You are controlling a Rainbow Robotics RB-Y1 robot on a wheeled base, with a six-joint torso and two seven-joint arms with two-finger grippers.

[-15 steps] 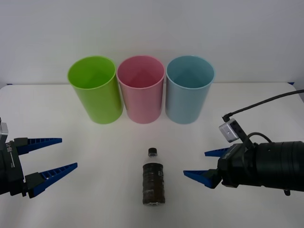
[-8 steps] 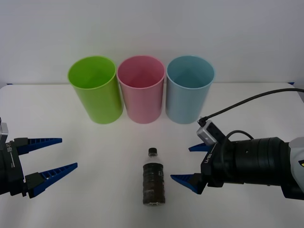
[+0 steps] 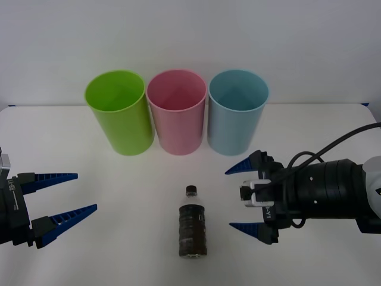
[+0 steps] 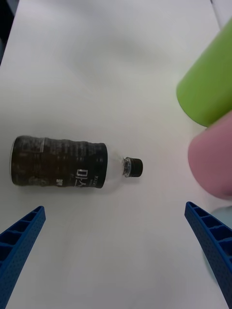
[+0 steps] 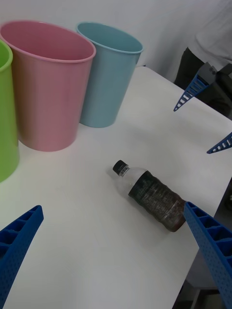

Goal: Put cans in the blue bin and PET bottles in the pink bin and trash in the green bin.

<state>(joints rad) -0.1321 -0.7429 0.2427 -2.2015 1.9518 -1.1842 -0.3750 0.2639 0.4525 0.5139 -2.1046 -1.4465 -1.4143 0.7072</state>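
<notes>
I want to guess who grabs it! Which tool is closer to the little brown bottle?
The right tool. It hangs open just beside the bottle, which lies on the table. The left tool is open too, farther off at the table's left edge.

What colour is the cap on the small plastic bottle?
Black cap on the small clear plastic bottle; clearest in right wrist view.

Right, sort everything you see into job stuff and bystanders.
Job:
bottle, lying on its side
pink bin
blue bin
green bin
right gripper, open beside the bottle
left gripper, open, off to the side

Bystanders:
table
</notes>
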